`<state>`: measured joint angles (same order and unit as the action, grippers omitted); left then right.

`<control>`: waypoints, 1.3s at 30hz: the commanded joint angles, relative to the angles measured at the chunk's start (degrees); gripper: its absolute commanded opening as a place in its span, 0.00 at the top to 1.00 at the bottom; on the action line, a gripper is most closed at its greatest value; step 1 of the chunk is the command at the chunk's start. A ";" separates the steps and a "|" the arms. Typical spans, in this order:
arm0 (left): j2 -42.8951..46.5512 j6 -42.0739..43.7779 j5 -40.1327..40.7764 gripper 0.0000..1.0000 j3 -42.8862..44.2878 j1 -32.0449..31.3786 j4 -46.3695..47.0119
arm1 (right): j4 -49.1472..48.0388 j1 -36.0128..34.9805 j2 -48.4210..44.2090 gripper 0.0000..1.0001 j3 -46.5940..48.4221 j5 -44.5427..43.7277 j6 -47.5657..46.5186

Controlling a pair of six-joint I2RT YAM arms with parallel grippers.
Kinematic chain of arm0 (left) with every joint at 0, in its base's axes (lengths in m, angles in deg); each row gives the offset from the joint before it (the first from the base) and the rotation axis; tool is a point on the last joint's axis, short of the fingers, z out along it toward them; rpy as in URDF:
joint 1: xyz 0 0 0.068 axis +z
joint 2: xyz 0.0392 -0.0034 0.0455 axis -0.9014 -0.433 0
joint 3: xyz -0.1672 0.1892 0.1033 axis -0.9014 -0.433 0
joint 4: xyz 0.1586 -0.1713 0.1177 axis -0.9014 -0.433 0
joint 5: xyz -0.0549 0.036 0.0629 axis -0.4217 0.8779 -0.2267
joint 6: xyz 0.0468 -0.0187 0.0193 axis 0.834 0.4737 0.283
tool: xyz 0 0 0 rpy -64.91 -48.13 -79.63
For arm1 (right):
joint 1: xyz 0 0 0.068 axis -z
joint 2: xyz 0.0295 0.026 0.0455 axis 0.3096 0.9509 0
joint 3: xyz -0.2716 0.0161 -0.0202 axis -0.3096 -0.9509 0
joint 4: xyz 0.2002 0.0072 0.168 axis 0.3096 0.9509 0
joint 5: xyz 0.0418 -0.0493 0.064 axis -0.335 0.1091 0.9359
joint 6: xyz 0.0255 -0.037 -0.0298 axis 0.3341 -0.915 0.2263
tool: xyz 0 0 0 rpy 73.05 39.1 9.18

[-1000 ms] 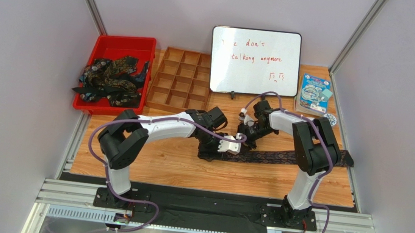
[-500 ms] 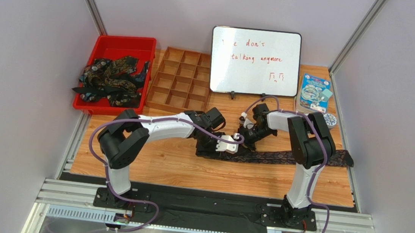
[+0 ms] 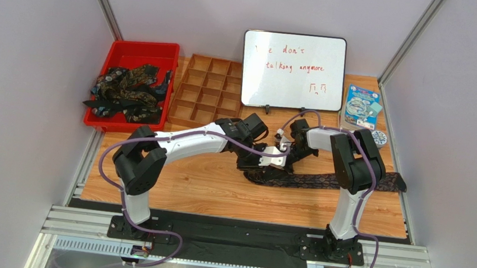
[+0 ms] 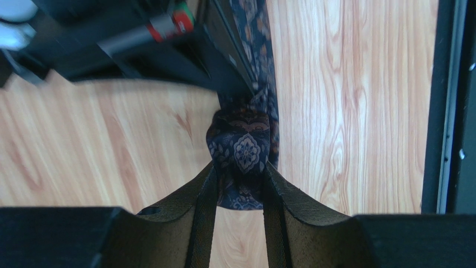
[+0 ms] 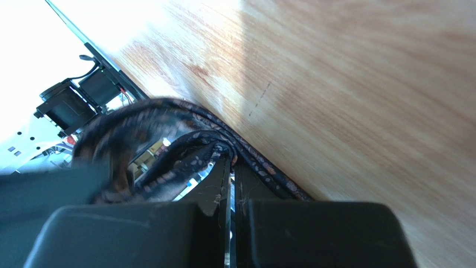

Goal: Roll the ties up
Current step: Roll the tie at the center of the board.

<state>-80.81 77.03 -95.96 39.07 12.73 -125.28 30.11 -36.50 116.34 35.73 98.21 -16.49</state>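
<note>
Left gripper (image 4: 240, 168): its two fingers (image 4: 204, 190) stand on either side of the roll (image 4: 241, 146) and press on its flanks. I judge this to be a pinch on the roll.
Right gripper (image 5: 231, 159): the fingers are pressed together, with a fold of the tie (image 3: 338, 181) caught between the tips, at the core of the roll.
Tie position: the rolled part sits between the left fingers. The flat length runs away from both grippers over the table (image 3: 183, 188), toward the right arm's side.
Risk, loose roll: if I open the right gripper before the left one holds firmly, I think the inner turns can spring open.
Risk, squeeze: the left fingers hold the roll only by its sides. Too much pressure can flatten it or push the turns out sideways.
Risk, drag: the free length lies under the right arm. If it catches there, the next turn can go crooked.
Risk, collision: the two grippers are very near each other, so a small wrong move can knock them together.
Hidden: from above, the arms cover the roll, and I cannot count its turns.
Unclear: the right wrist view is blurred at the left, so I cannot tell how deep the fabric sits between the fingers.
Partly covered: the tie goes under the right arm, and its far end shows beyond it.
Other ties (image 3: 127, 87): they lie tangled in the red bin (image 3: 139, 47), well away from both grippers, and I cannot count them.
</note>
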 commanded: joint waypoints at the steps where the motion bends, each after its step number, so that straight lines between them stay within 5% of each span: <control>1: -3.88 -2.41 -3.25 0.59 4.78 -1.64 0.45 | -4.16 -0.17 0.65 1.00 0.26 -2.81 0.87; 12: -11.72 -4.26 -0.09 0.60 7.07 -2.17 0.99 | -4.96 -0.18 -1.46 1.00 -0.80 0.18 1.66; 27: -11.02 -2.15 0.18 0.63 2.15 -2.17 0.54 | 13.58 4.74 -7.70 0.68 4.04 2.55 -9.06; 33: -11.19 -2.15 -0.35 0.62 2.06 -2.17 1.25 | 10.53 4.84 -8.76 0.52 3.16 6.33 -5.65; 39: -11.02 -1.89 0.17 0.62 2.24 -2.17 1.34 | 4.81 2.20 -6.65 0.54 2.28 7.04 -0.63</control>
<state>-91.92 74.03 -95.54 43.07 10.83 -122.29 39.77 -32.39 109.54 37.96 102.51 -21.41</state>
